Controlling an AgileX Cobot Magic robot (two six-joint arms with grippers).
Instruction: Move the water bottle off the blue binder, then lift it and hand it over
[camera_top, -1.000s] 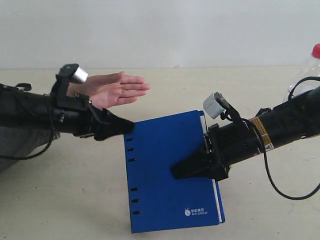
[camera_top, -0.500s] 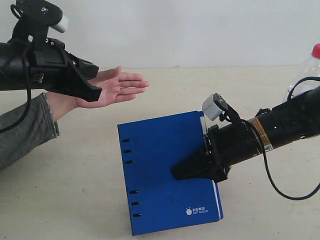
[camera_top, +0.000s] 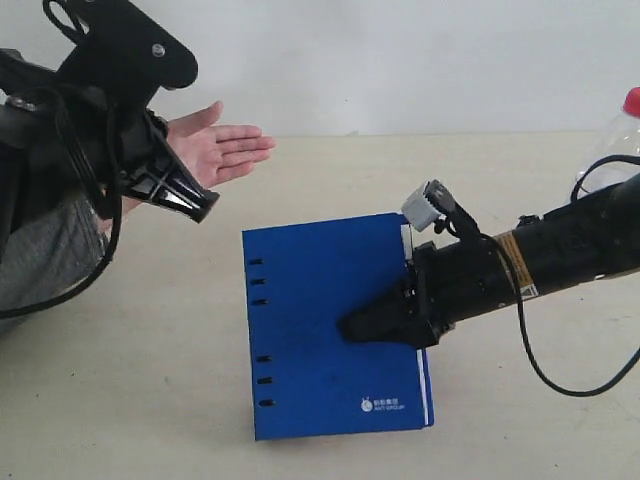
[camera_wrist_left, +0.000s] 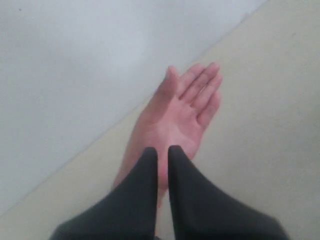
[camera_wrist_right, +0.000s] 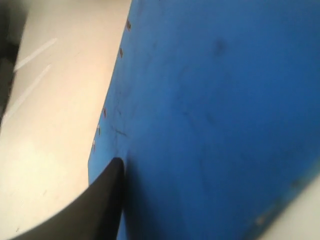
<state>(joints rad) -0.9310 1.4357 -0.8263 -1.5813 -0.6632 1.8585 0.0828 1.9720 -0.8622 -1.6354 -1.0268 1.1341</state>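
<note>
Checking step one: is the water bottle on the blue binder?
No, the water bottle is at the far right, apart from the blue binder.

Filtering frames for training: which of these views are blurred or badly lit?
Exterior view: sharp, evenly lit, no glare on the blue binder; the water bottle is cropped at the frame edge. Left wrist view: soft focus, the hand lacks fine detail. Right wrist view: worst of the three, with the close binder surface and the dark finger both blurred.
</note>
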